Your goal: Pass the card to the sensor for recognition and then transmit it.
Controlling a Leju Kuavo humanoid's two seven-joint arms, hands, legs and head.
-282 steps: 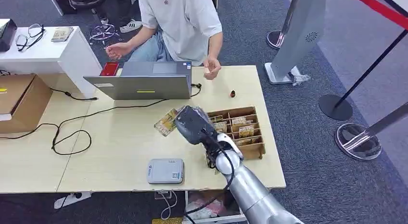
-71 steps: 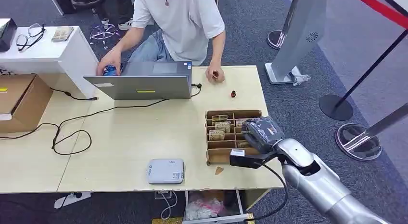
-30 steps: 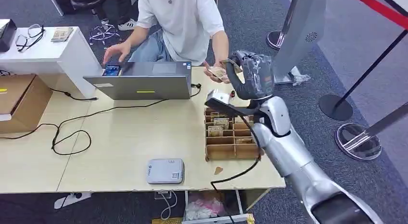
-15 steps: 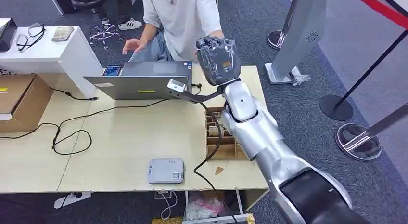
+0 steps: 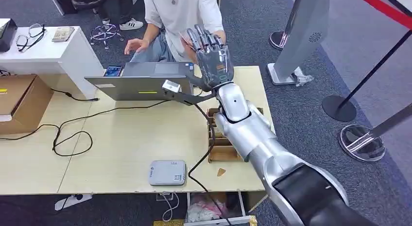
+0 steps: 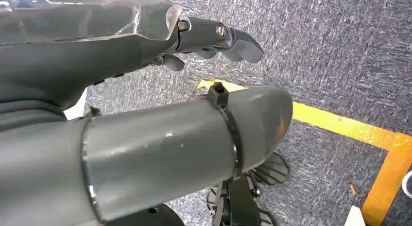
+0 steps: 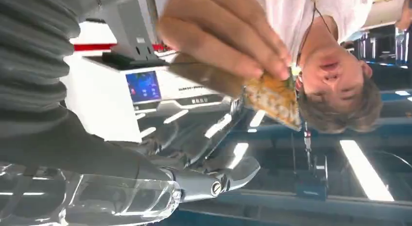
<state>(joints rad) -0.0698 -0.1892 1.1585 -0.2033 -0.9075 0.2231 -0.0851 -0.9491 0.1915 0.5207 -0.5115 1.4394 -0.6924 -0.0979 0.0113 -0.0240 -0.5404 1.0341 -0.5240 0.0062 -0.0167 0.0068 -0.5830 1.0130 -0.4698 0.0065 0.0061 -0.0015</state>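
Observation:
My right hand (image 5: 211, 58) is raised above the far edge of the table (image 5: 121, 143), in front of the seated person (image 5: 182, 12); its fingers (image 7: 214, 180) are spread and hold nothing. The card (image 7: 272, 97), orange-brown and patterned, is pinched in the person's hand (image 7: 218, 46), just beyond my fingers. The grey card sensor (image 5: 166, 172) lies near the table's front edge. My left hand (image 6: 214, 34) hangs over the carpet with its fingers extended and nothing in them.
A wooden card box (image 5: 221, 146) stands on the table, half hidden behind my right arm. An open laptop (image 5: 145, 82) and black cables (image 5: 73, 133) lie to the left. A cardboard box (image 5: 19, 102) and a white side table (image 5: 48, 46) stand at the far left.
My right hand, curled half a second ago, has spread its fingers upward and shifted slightly left. The card, held jointly a second ago, is now in the person's hand.

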